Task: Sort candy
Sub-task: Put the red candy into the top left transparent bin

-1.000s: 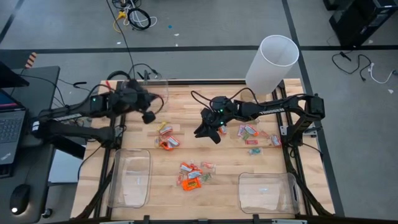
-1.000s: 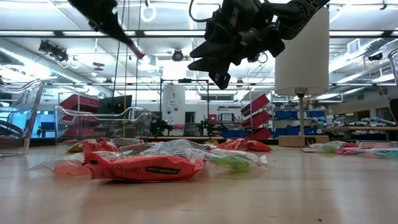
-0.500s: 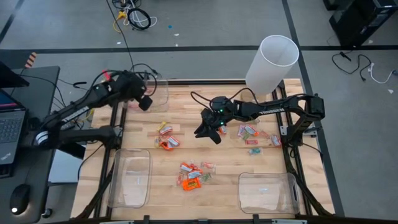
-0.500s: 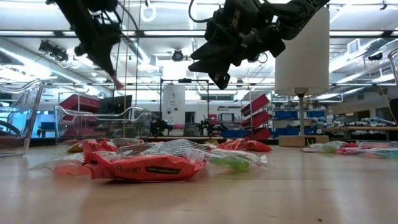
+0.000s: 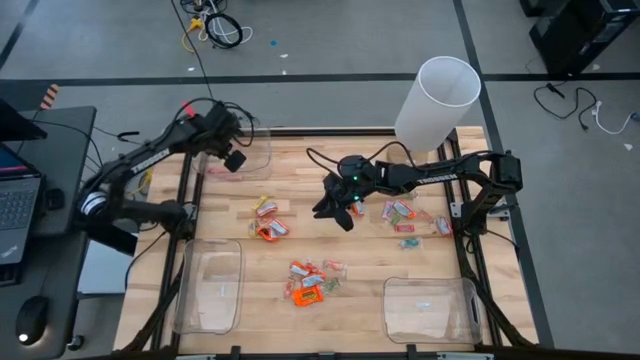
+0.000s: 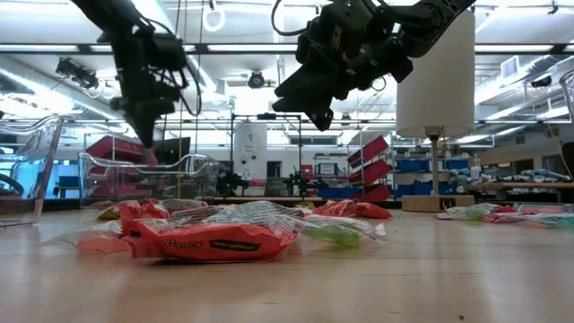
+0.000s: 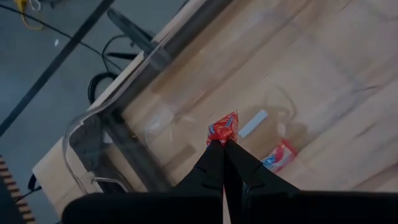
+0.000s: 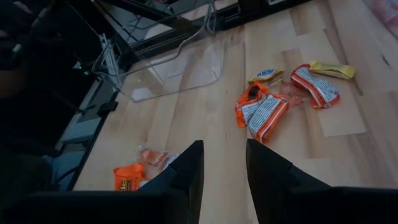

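Wrapped candy lies in loose heaps on the wooden table: one heap (image 5: 268,222) at mid-left, one (image 5: 310,282) near the front, one (image 5: 405,214) at the right. My left gripper (image 5: 222,165) hangs over the clear bin (image 5: 246,150) at the far left, shut on a small red candy (image 7: 222,127). Below it, another red-and-white candy (image 7: 280,155) lies on the bin's floor. My right gripper (image 5: 336,210) hovers open above the table's middle, well above the wood in the low view (image 6: 305,106), with nothing between its fingers (image 8: 186,171). My left gripper pinches the red candy by its near end (image 7: 221,139) between its two fingertips. The fingers slant steeply down from above. The candy sticks out past the tips, lifted clear, over the far-left bin.
A tall white cylinder (image 5: 437,100) stands at the far right. Two more clear bins sit along the near edge, one at the left (image 5: 210,285) and one at the right (image 5: 430,308). Bare wood lies between the candy heaps.
My left gripper, still shut on the red candy, has swung from over the table toward the far left bin, sinking and tipping more steeply downward. The candy has travelled with it.
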{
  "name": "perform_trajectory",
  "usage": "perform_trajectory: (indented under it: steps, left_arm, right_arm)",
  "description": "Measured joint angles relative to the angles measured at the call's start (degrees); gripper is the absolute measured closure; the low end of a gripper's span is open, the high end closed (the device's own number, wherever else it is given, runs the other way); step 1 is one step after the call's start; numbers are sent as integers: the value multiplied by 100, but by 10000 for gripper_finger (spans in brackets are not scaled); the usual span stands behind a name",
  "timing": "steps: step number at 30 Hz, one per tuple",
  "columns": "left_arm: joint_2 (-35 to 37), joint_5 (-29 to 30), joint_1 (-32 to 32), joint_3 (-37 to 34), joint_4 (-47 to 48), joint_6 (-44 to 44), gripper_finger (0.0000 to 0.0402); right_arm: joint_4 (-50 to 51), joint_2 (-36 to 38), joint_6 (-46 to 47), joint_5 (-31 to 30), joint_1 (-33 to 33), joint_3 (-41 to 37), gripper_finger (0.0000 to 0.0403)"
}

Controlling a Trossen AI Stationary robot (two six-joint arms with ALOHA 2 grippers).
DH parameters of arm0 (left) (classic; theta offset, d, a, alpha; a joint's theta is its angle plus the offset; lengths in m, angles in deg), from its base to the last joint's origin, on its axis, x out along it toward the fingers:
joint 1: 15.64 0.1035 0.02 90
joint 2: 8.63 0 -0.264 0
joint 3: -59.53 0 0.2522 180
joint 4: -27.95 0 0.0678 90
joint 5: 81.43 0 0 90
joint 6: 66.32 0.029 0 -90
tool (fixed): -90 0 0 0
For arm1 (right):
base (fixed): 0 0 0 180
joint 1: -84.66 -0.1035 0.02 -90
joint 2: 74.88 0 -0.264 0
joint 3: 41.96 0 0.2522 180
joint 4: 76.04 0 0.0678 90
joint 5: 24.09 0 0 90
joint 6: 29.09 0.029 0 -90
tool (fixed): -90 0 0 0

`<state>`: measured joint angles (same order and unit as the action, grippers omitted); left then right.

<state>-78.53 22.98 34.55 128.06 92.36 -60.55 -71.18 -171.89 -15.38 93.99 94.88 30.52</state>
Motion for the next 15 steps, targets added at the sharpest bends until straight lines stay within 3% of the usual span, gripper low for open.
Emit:
perform_trajectory:
  steps: [15]
  left_arm:
    - [-753,209,319,-2,-495,303,401]
  right_arm:
    - [0,0,-44,-166,0,0,298]
